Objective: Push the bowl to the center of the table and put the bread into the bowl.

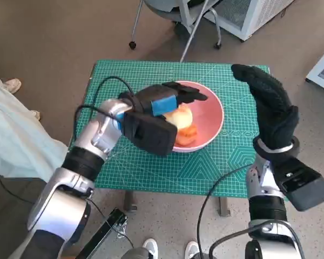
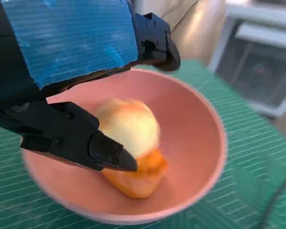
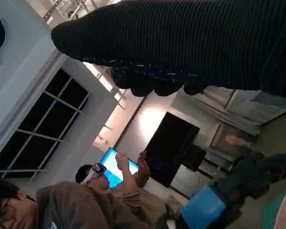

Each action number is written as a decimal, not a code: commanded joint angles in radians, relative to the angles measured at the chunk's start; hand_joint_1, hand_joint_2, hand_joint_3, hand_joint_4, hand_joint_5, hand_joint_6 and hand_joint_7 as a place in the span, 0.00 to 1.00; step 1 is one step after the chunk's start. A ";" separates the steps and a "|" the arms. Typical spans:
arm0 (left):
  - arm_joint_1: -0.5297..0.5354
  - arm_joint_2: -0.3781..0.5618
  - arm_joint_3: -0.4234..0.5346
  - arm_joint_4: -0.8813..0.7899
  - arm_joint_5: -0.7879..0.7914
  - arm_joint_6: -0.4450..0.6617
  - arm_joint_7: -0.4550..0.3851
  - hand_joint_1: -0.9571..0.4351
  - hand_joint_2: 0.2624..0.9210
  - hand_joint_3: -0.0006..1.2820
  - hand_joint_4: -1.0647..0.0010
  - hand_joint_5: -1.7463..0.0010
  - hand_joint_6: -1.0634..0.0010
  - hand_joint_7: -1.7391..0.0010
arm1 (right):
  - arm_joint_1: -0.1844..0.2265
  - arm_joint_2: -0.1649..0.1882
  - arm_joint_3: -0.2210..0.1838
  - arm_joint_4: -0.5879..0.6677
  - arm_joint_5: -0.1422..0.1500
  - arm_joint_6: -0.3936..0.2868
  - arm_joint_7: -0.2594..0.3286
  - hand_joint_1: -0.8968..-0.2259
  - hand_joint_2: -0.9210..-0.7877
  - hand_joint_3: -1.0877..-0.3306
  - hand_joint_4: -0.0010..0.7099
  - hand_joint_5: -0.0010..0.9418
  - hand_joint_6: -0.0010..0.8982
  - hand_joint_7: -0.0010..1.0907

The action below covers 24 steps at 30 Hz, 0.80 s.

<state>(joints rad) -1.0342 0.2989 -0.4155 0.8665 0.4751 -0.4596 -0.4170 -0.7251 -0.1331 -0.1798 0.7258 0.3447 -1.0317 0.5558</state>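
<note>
The pink bowl (image 1: 213, 102) stands on the green mat, a little right of the table's middle. Inside it lies the bread (image 1: 182, 116), a pale roll and a separate orange piece. In the left wrist view the bread (image 2: 131, 129) rests on the bottom of the bowl (image 2: 195, 133). My left hand (image 1: 164, 102) hovers over the bowl, fingers stretched toward the far rim and thumb low beside the bread; the left hand (image 2: 71, 47) grips nothing. My right hand (image 1: 270, 102) is raised over the table's right edge, fingers extended, empty. The right wrist view shows the glove and the room beyond.
The green cutting mat (image 1: 151, 167) covers the small table. Chair legs on casters (image 1: 132, 45) and a white cabinet (image 1: 254, 16) stand behind it. A person's pale trouser leg (image 1: 16, 140) is at the left, and shoes (image 1: 151, 248) are at the front. People (image 3: 86, 200) sit nearby.
</note>
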 commanded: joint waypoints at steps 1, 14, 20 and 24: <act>0.030 -0.001 0.021 0.020 -0.016 -0.068 0.060 0.32 0.96 0.02 1.00 1.00 1.00 0.81 | 0.011 -0.010 -0.002 0.008 -0.019 0.003 -0.010 0.51 0.00 0.61 0.50 0.00 0.03 0.75; 0.163 -0.057 0.394 -0.167 -0.536 -0.180 0.063 0.33 1.00 0.04 0.75 0.98 0.76 0.81 | -0.020 -0.025 -0.015 0.011 -0.031 0.013 -0.044 0.51 0.00 0.61 0.49 0.00 0.02 0.74; 0.288 -0.135 0.497 -0.396 -0.761 -0.128 0.083 0.37 1.00 0.11 0.71 0.98 0.86 0.64 | -0.031 -0.024 -0.018 -0.017 -0.061 0.037 -0.095 0.51 0.00 0.59 0.48 0.00 0.01 0.73; 0.342 -0.151 0.527 -0.454 -0.844 -0.120 0.049 0.36 1.00 0.11 0.70 0.98 0.83 0.66 | -0.033 -0.025 -0.015 -0.052 -0.088 0.057 -0.137 0.53 0.00 0.56 0.48 0.00 0.01 0.72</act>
<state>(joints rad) -0.7676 0.1711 0.0673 0.4731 -0.2878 -0.5961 -0.3516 -0.7578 -0.1536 -0.1930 0.7004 0.2869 -1.0037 0.4581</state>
